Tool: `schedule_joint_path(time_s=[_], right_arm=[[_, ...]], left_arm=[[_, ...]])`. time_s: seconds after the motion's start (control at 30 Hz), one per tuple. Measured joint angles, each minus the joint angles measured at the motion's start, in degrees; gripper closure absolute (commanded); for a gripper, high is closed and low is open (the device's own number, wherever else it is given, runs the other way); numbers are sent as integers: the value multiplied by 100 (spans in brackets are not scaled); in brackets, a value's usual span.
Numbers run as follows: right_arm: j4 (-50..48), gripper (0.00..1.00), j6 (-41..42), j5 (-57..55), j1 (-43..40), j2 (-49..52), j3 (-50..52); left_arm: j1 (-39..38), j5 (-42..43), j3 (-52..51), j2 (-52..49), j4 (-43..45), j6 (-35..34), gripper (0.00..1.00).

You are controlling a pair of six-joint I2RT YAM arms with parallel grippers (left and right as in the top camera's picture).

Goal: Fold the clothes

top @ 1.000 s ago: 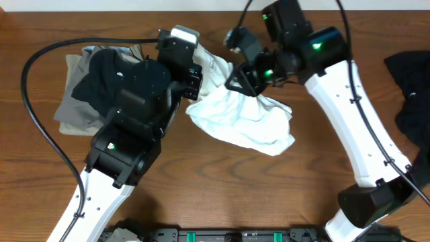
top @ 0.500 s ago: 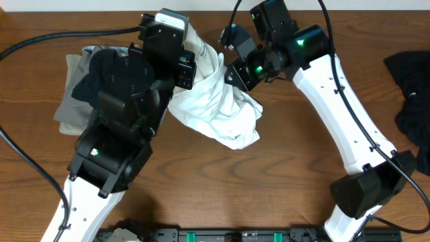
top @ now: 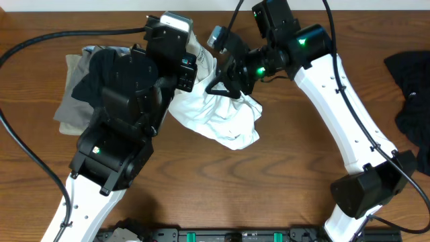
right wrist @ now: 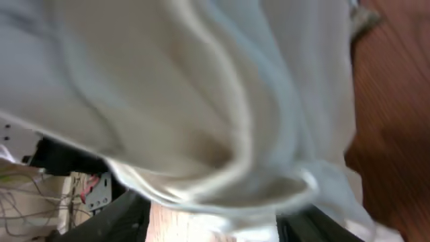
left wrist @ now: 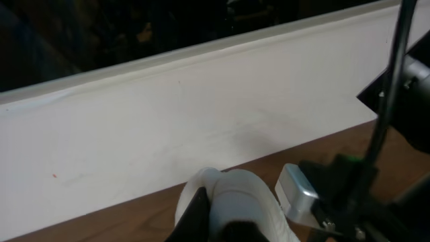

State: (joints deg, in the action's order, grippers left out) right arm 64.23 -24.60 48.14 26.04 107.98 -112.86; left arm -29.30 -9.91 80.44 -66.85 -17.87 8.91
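The large white short-sleeved cotton T-shirt (top: pixel 225 124) sits bunched at the upper middle of the brown wooden table (top: pixel 269 195), between the two arms. Its upper part is gathered and raised towards the wrists. Its lower part rests crumpled on the wood. This hold appears intended to lift the garment off the surface so that it can be spread before folding. No fold is made yet.

The left gripper (left wrist: pixel 222 222) points towards the white wall at the far table edge. Its dark fingers sit close together on a rounded bulge of white fabric, so it pinches the shirt near one edge.

The right gripper (right wrist: pixel 218 225) is directly beside the shirt's upper folds. In the right wrist view its fingers stand apart at the lower corners, with white fabric draped in front of them and bare wood showing between. It is judged spread and touching the cloth, not clamping it.

A loose pile of grey, black and khaki garments (top: pixel 77 94) lies at the left. A separate black garment (top: pixel 411 94) lies at the right edge
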Motion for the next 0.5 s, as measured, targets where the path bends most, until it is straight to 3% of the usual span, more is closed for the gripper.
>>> schedule_joint_path(time_s=[0.1,0.17,0.3,0.5], right_arm=[[-166,50,-186,247,-7,0,0],[-260,73,-352,485,-17,0,0],[-267,99,-450,605,-39,0,0],[-254,98,-46,-186,-188,0,0]], left_arm=[[0,0,0,0,-4,15,94],[0,0,0,0,-7,15,94],[0,-9,0,0,-7,15,94],[0,-42,0,2,-33,61,94]])
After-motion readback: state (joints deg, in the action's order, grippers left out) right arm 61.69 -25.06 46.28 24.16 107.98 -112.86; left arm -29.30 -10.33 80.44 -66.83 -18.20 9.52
